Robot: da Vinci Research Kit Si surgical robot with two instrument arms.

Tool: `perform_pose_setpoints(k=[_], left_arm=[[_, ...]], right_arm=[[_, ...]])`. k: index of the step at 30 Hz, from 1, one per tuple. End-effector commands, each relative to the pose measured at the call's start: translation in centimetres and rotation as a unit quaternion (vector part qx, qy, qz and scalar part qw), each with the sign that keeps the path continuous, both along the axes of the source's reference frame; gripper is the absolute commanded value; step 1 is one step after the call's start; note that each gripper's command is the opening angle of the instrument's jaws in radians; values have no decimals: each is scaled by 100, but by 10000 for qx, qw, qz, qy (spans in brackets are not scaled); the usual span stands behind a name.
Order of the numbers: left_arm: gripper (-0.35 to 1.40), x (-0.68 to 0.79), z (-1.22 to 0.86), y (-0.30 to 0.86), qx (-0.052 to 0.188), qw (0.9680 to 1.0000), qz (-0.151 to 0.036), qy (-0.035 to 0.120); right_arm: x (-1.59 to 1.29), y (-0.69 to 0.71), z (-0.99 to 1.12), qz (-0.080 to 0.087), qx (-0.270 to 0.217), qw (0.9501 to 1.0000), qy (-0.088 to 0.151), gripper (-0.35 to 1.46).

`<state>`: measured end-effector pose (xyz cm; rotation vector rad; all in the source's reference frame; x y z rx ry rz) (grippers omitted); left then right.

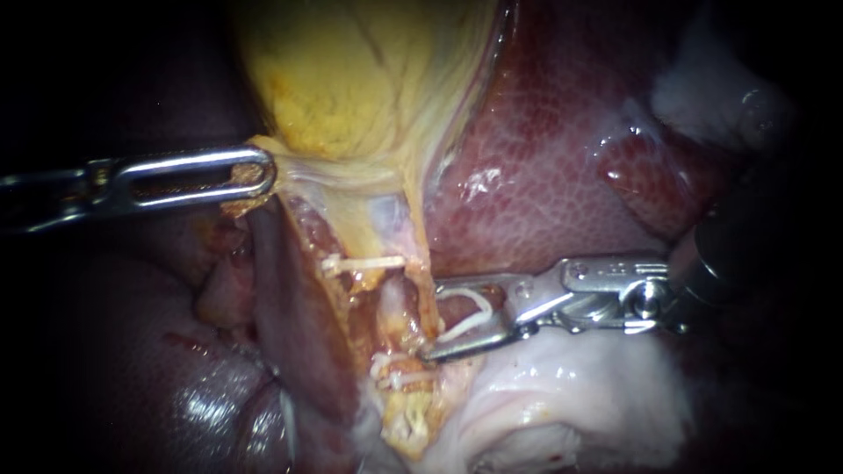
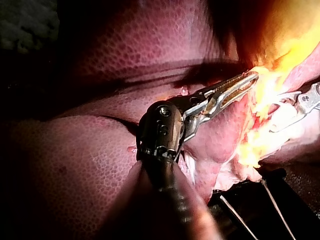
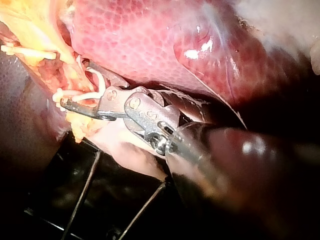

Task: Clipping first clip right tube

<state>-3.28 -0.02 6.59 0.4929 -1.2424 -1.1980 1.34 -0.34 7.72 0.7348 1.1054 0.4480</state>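
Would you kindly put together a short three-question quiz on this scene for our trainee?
1. True or false: the right instrument holds a white clip between its jaws, which stand apart.
2. The left instrument grips: A) a tube; B) the gallbladder; C) a loose clip.
3. Fill in: the dark red mottled tissue above the right instrument in the endoscope view is the ____.
Key: 1 true; 2 B; 3 liver.
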Motion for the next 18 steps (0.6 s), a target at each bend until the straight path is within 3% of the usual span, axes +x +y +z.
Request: perform_pose_setpoints(k=[1,5,10,18], left_arm=[[-35,0,0,0,0,10000,1,0],[-35,0,0,0,-1,10000,2,0],[-35,0,0,0,-1,10000,2,0],[-35,0,0,0,-1,10000,2,-1]], right_arm=[[1,-2,-3,-1,53,9999,86,60],[6,-12,-12,-147,313,9988,334,58],[8,-25,-14,-436,515,9967,453,53],[8,-40,9,-500,600,9964,336,52]])
